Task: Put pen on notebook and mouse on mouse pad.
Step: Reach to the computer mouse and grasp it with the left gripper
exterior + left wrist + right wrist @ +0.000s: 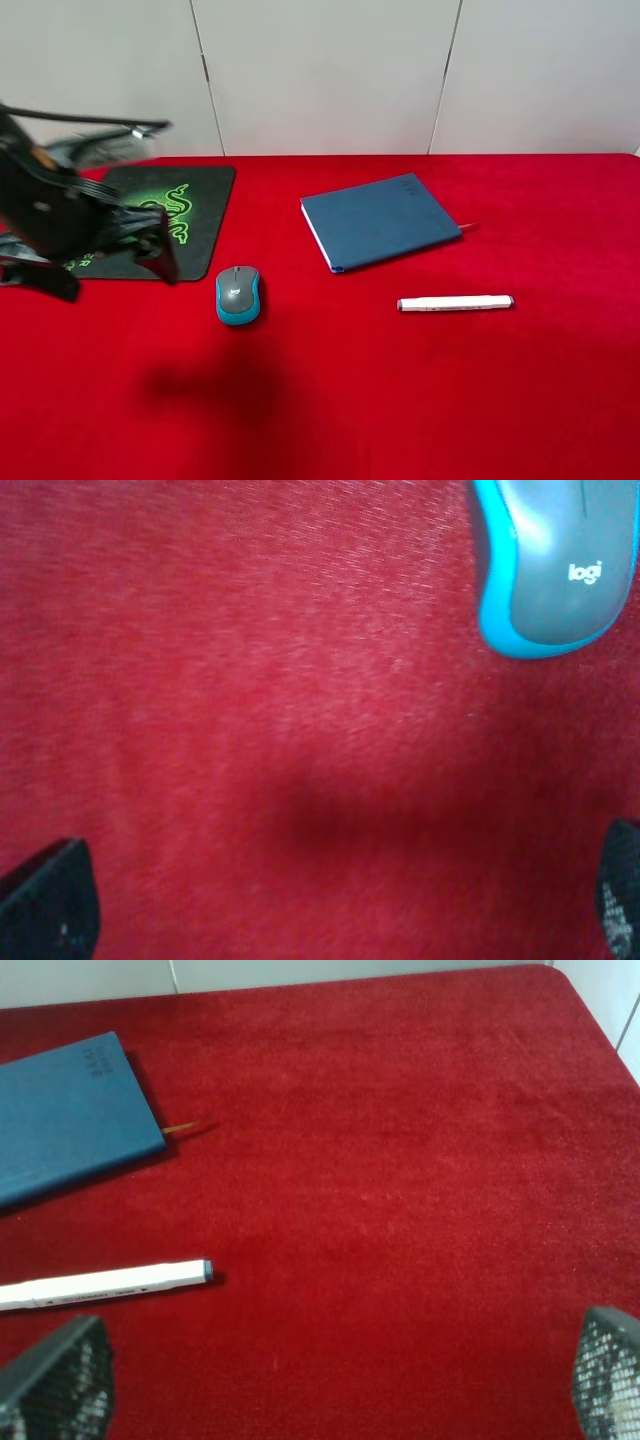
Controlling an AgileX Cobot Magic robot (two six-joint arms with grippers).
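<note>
Currently mouse step: my left gripper [330, 900], wide open and empty, sits short of the mouse [555, 565]; next, straddle it. Right gripper [340, 1370] likewise open, empty, well away from the pen [100, 1285].

Grey-teal mouse [560, 570] marked "logi" lies on red cloth [230, 660], apart from left gripper [333, 898], whose fingertips are spread wide.

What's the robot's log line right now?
mouse: on red cloth, off mouse pad | pen: on cloth, off notebook | left jaws: open, near mouse | right jaws: open, empty
</note>
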